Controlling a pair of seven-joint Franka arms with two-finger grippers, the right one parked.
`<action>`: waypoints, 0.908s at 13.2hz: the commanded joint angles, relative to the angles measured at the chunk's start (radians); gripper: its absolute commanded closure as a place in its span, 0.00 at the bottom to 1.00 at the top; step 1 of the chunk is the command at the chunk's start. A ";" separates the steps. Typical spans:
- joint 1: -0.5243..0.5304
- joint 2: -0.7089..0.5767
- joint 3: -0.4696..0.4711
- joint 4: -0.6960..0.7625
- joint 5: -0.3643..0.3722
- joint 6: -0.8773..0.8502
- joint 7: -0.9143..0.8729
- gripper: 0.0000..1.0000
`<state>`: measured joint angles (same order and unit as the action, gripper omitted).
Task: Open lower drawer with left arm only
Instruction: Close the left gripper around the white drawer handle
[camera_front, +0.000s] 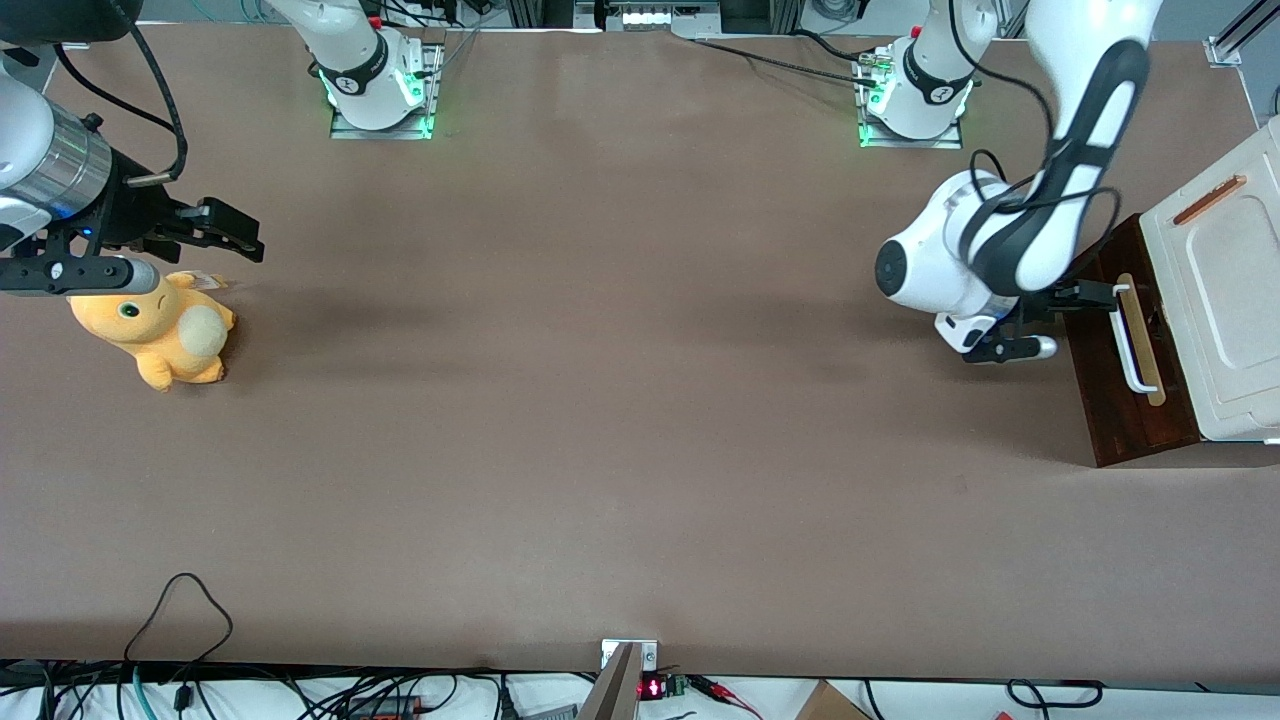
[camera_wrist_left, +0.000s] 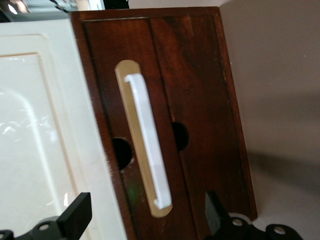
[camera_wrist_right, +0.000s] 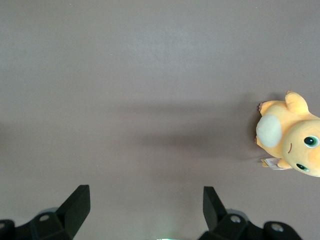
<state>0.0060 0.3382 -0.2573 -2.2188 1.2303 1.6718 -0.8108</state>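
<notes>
End effector (camera_wrist_left: 145, 217) faces slim white handle (camera_wrist_left: 148, 142).

Dark brown lower drawer (camera_front: 1128, 385), white bar handle (camera_wrist_left: 149, 145), end effector (camera_front: 1085, 296) at its front.

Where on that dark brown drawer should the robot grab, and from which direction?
The white bar handle on the lower drawer is likely best: it stands off the front, leaving room behind for a finger. The gripper, open, hovers in front of the drawer; it should approach from there, fingers straddling the bar's middle.
</notes>
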 joint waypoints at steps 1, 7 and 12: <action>-0.009 0.036 0.050 -0.016 0.086 0.020 -0.036 0.00; -0.009 0.099 0.128 -0.018 0.222 0.020 -0.082 0.00; -0.009 0.104 0.156 -0.016 0.293 0.025 -0.087 0.19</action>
<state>0.0059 0.4411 -0.1201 -2.2341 1.4903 1.6900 -0.8818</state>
